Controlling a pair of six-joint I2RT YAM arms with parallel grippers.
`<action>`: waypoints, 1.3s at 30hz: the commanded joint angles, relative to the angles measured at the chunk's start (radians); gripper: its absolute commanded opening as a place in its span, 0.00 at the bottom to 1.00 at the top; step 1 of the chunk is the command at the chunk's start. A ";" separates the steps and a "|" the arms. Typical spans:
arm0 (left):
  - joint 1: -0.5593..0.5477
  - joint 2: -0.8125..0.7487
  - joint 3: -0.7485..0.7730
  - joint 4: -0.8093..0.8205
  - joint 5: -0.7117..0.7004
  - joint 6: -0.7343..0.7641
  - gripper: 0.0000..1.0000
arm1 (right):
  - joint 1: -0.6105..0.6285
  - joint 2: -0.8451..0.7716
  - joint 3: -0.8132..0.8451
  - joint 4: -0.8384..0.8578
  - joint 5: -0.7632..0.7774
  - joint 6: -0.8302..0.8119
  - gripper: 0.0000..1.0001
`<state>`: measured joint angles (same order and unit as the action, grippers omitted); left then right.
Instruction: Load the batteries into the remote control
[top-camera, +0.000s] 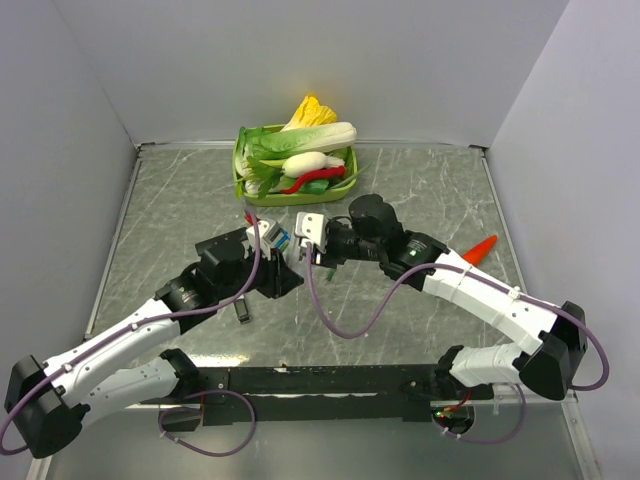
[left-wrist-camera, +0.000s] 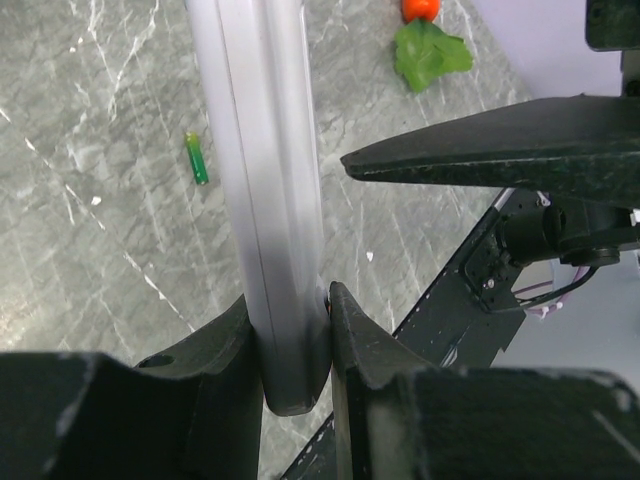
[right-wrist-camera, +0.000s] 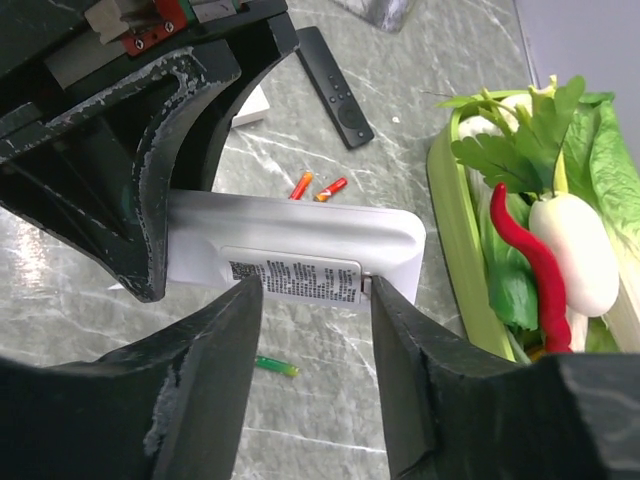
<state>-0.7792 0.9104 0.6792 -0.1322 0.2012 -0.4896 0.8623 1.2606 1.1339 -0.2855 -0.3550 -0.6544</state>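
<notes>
My left gripper (left-wrist-camera: 292, 325) is shut on one end of a white remote (left-wrist-camera: 262, 180) and holds it above the table. In the right wrist view the remote (right-wrist-camera: 300, 240) shows its back, with a printed label on the battery cover. My right gripper (right-wrist-camera: 312, 292) is open, one fingertip at each end of that cover. In the top view the two grippers meet mid-table, left (top-camera: 266, 240) and right (top-camera: 308, 238). A green battery (right-wrist-camera: 277, 367) lies on the table under the remote; it also shows in the left wrist view (left-wrist-camera: 197, 158). Two red-orange batteries (right-wrist-camera: 316, 186) lie further off.
A black remote (right-wrist-camera: 336, 85) lies on the table beyond the batteries. A green tray (top-camera: 240, 185) of vegetables, with a long red chilli (right-wrist-camera: 530, 260), stands at the back centre. An orange-red vegetable (top-camera: 480, 248) lies at the right.
</notes>
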 joint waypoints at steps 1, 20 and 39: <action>-0.032 -0.048 0.066 0.270 0.040 0.046 0.01 | 0.073 0.048 0.012 -0.083 -0.165 0.052 0.51; -0.038 -0.015 0.048 0.160 -0.154 -0.029 0.01 | 0.141 -0.053 -0.042 0.031 -0.075 0.113 0.45; -0.038 -0.050 -0.003 0.209 -0.057 -0.010 0.02 | 0.020 -0.276 -0.244 0.350 0.068 0.104 0.99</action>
<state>-0.8177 0.8909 0.6781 -0.0093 0.0963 -0.5117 0.8959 0.9890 0.8951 -0.0719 -0.2344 -0.5446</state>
